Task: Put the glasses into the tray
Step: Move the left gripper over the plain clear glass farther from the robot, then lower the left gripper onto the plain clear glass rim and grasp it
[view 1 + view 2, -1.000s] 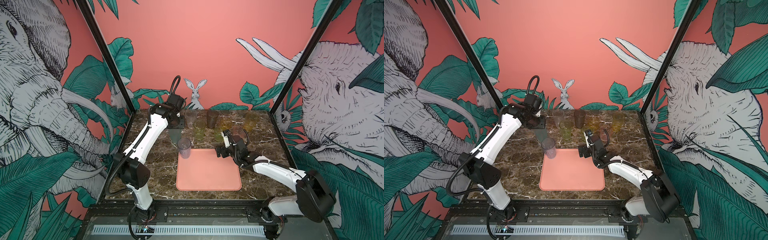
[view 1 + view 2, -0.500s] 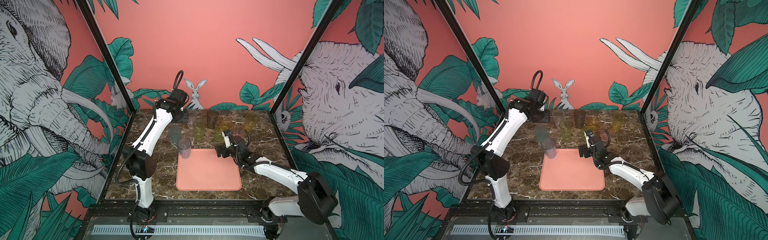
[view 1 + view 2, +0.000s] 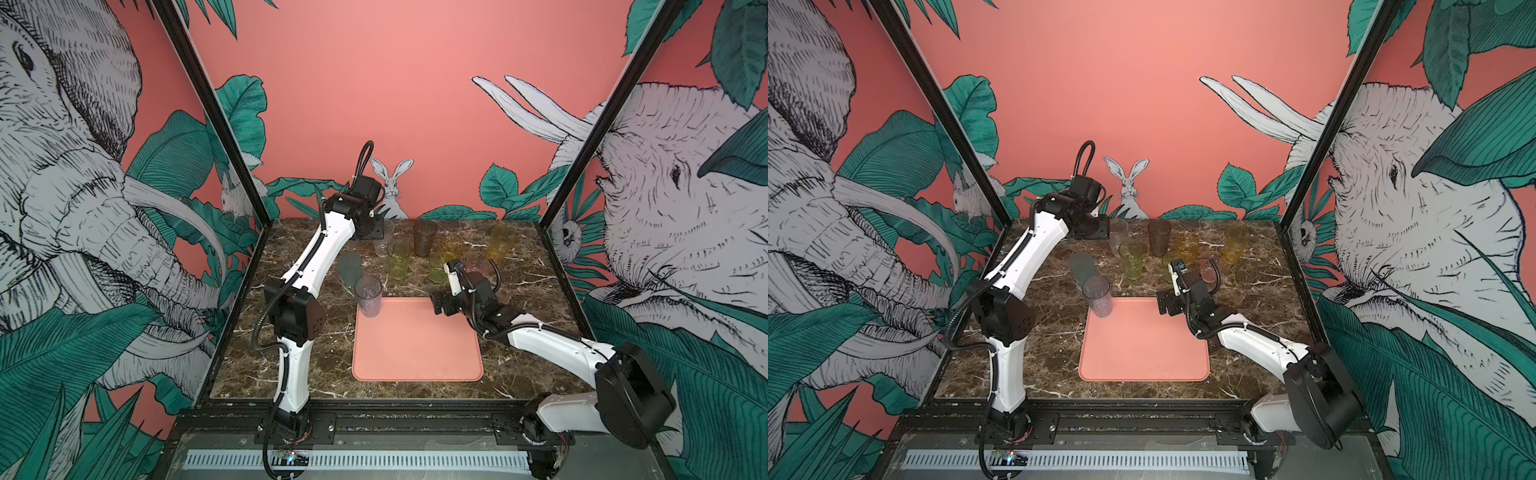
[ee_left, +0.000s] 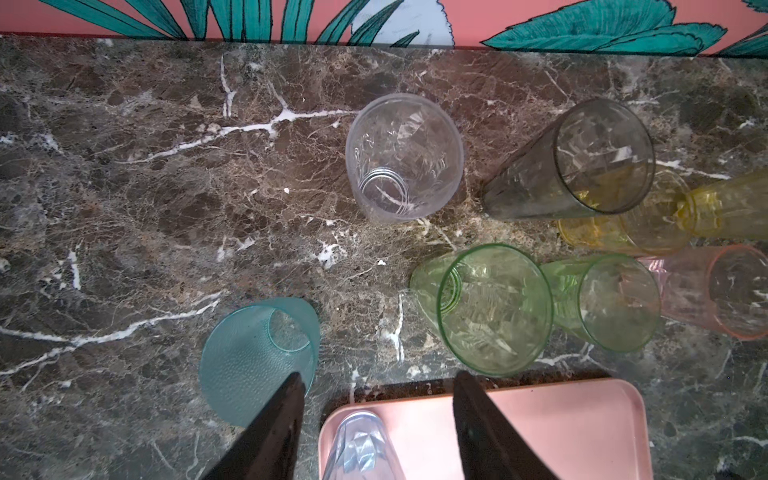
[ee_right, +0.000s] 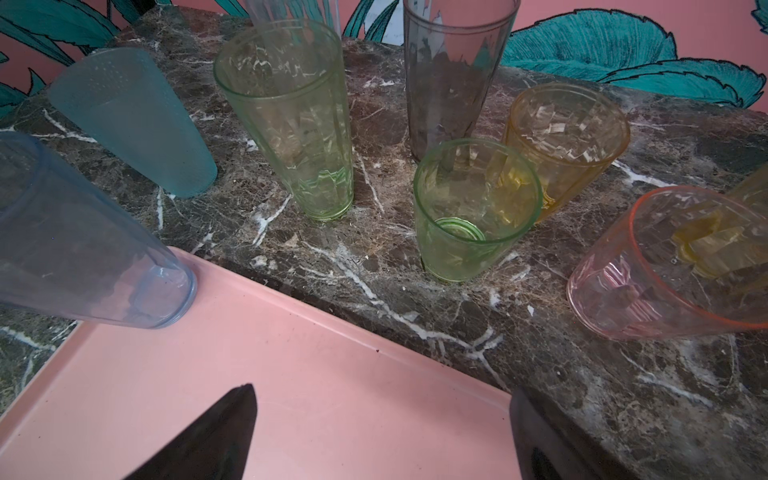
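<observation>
The salmon-pink tray (image 3: 415, 353) lies at mid-table. A grey-violet glass (image 3: 368, 297) stands upright in its far left corner. The other glasses stand on the marble behind it: frosted blue-grey (image 4: 257, 353), clear (image 4: 405, 158), smoky brown (image 4: 582, 166), tall yellow-green (image 4: 494, 307), short green (image 5: 473, 212), amber (image 5: 565, 137) and pink (image 5: 673, 266). My left gripper (image 4: 378, 376) hangs open and empty, high near the back wall (image 3: 371, 227), over the marble in front of the clear glass. My right gripper (image 5: 382, 390) is open and empty over the tray's far right corner (image 3: 440, 305).
A tall yellow glass (image 3: 500, 243) stands at the back right of the group. The glasses are packed close, some nearly touching. Black frame posts and the printed walls close in the marble table (image 3: 291, 365) on three sides.
My left arm has pulled back toward the rear wall, away from the grey-violet glass, and its jaws have widened. The right arm has stayed in place.
</observation>
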### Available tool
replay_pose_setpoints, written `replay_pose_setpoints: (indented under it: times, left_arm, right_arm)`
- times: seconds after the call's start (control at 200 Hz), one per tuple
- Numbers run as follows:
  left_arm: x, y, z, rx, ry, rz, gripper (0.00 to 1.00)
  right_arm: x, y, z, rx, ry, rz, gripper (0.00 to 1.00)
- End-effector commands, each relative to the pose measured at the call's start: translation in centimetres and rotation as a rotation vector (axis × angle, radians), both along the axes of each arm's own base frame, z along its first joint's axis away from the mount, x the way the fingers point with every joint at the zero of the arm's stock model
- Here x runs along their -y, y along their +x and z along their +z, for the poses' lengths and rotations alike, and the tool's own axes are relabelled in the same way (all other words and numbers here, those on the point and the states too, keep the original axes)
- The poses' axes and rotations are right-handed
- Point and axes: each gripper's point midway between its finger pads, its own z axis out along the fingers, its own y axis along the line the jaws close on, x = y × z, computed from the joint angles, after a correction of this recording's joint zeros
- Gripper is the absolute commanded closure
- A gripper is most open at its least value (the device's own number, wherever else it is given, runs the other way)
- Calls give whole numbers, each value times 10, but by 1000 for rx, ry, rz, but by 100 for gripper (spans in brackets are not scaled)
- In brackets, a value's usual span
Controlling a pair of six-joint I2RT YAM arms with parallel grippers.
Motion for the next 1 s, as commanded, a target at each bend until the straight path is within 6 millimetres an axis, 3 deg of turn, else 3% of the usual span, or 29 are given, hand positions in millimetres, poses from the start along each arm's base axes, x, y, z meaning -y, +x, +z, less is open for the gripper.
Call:
replay_pose_setpoints:
  times: [0.0,0.125,0.425,0.7,0.995]
  left_arm:
    - [2,13,10,43,-38,15,39]
    - [7,26,5,62,-60,4,33]
    - [-4,57,-10,85,-96,58,30]
    - [2,77,-14,138,-97,56,30]
    - [-1,90,-32,138,-41,73,29]
  right_arm:
    - [-5,3,1,16,13,-2,3]
    - [-5,4,-1,11,12,-3,3]
    - [-4,5,-2,6,0,-10,3]
    - [-5,5,-5,-12,-11,-9,2]
    - [-4,6,-8,-18,-19,-13,2]
